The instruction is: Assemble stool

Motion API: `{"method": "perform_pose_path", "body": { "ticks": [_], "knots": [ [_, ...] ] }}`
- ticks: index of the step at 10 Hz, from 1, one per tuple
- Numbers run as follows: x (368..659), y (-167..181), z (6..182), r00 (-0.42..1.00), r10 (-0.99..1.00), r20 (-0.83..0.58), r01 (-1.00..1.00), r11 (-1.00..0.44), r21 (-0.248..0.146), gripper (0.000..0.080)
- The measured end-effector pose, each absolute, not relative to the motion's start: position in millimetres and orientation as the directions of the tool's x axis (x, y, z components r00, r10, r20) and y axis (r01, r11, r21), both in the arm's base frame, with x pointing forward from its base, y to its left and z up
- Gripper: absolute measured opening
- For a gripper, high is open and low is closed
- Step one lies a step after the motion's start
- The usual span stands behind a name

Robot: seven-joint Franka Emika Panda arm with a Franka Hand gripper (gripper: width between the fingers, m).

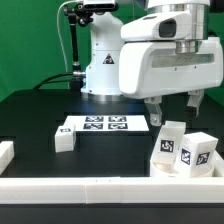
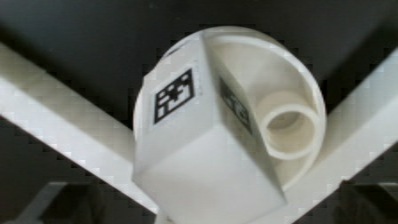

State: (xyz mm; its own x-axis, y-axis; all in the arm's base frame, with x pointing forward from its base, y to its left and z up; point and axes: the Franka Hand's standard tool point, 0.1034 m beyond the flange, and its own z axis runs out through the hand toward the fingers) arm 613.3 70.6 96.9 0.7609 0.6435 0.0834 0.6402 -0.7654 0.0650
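To the exterior view's right of the marker board (image 1: 100,124), tagged stool legs (image 1: 170,150) are seen standing close together in the round white seat. The jaws are held spread wide just above them, nothing grasped. A small white block (image 1: 63,140) is set beside the board's opposite end.

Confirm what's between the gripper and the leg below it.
Nothing: the wrist view shows the leg unobstructed; the exterior view shows the open gripper over it.

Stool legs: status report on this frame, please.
Tool open, empty, hovering over the legs. Tagged leg set in the round seat beneath it, by the border rails. Legs and seat joined in view; nothing seen blocking the way down.
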Motion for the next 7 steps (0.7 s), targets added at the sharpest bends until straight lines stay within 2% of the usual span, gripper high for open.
{"method": "perform_pose_path", "body": {
  "ticks": [3,7],
  "knots": [
    [613.4,65.3,95.3,0.664,0.745,0.065,0.740,-0.668,0.081,0.0649],
    [613.1,54.4,87.4,0.432,0.902,0.005,0.897,-0.430,0.103,0.0649]
  ]
}}
